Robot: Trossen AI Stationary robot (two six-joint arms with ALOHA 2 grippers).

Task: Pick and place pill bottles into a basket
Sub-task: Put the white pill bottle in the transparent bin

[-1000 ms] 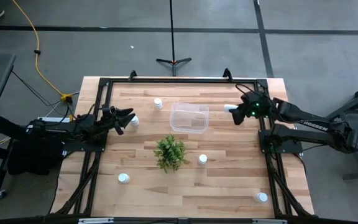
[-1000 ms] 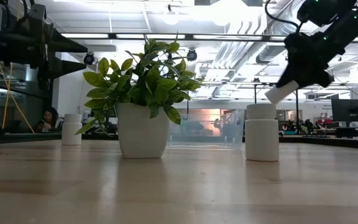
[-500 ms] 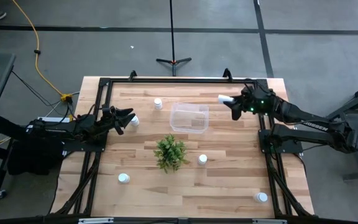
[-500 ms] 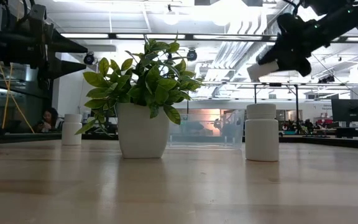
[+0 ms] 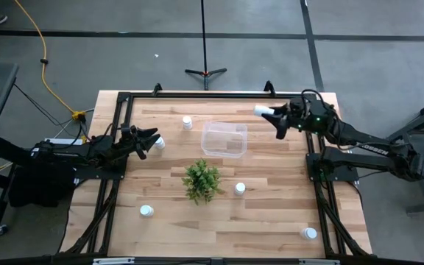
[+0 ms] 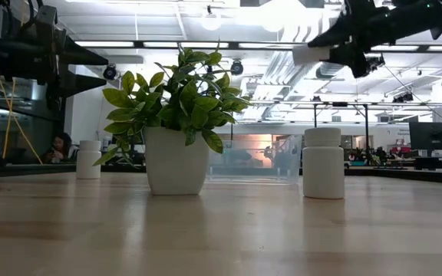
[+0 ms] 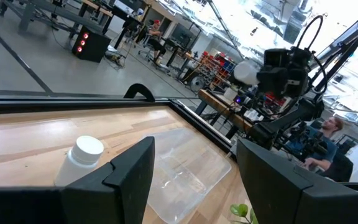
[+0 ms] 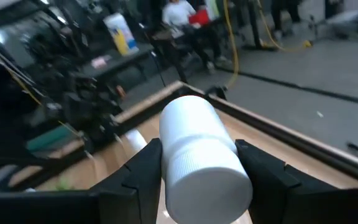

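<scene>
My right gripper (image 5: 272,118) hangs high over the table's far right part, right of the basket (image 5: 224,139), a clear bin. It is shut on a white pill bottle (image 8: 199,155), which also shows in the low view (image 6: 311,54). My left gripper (image 7: 194,180) waits at the left edge, open, pointing level. A pill bottle (image 7: 81,158) stands just beside it, outside one finger. Other pill bottles stand on their bases on the wood: one far left of the basket (image 5: 188,122), one near the plant (image 5: 240,188), and two toward the near edge (image 5: 146,211) (image 5: 310,233). My right gripper pinches the bottle between its two fingers (image 8: 143,169) at the ribbed cap end (image 8: 194,177). The fingers point about level toward the table's left and lie along the bottle. The bottle sticks out ahead of them, lying nearly level, lifted well clear of the table.
A green plant in a white pot (image 5: 202,180) stands in the middle of the table, near the basket's near side. A black frame (image 5: 197,96) runs along the table's edges. People and benches show in the room beyond the table.
My right gripper has risen and tipped up from slanting downward to about level, still shut on the bottle. The bottle has swung up from hanging aslant below the fingers to lying nearly level, and has shifted a little toward the far edge and the table's left.
</scene>
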